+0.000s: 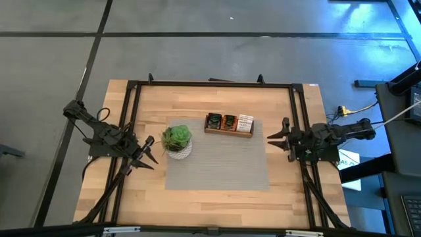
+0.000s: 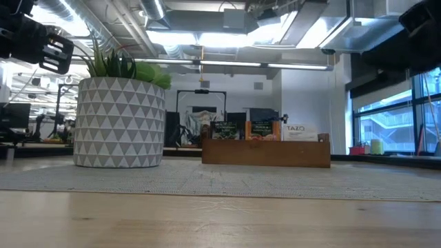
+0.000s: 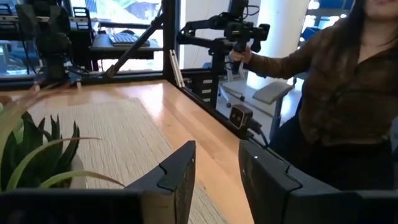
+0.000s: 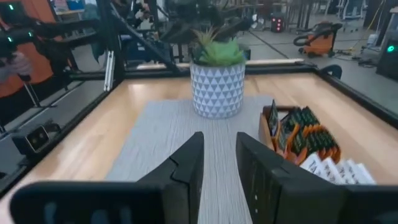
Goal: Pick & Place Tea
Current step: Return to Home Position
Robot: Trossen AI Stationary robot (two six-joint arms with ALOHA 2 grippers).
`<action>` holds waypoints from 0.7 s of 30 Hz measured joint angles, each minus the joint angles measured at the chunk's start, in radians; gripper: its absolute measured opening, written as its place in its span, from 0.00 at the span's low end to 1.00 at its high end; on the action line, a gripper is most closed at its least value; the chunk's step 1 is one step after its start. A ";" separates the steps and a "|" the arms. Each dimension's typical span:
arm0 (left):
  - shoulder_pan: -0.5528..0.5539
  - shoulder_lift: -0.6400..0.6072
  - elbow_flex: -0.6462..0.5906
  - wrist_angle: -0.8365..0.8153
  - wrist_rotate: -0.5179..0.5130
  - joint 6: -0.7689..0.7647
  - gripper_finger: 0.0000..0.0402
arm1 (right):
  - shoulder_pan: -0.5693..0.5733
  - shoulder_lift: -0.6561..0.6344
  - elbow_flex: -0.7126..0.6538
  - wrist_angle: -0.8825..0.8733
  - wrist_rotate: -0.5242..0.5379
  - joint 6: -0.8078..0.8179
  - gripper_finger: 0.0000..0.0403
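Your work surface is a light wooden table [image 1: 197,105] ringed by a black frame [image 1: 210,84], and lying directly on its middle you have one grey woven mat [image 1: 217,164]. On that mat, a potted plant [image 1: 176,139] stands at the 10 o'clock corner. A wooden organizer [image 1: 229,133] sits at the mat's 12 o'clock edge, just beside the plant.
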 joint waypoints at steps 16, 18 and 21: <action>0.000 0.008 0.000 0.004 -0.001 0.000 0.29 | 0.000 -0.004 -0.132 0.289 0.080 -0.114 0.24; 0.000 0.008 0.000 0.004 -0.001 0.000 0.29 | 0.000 -0.004 -0.132 0.278 0.109 -0.116 0.24; 0.000 0.008 0.000 0.004 -0.001 0.000 0.30 | 0.000 0.006 -0.133 0.275 0.121 -0.113 0.24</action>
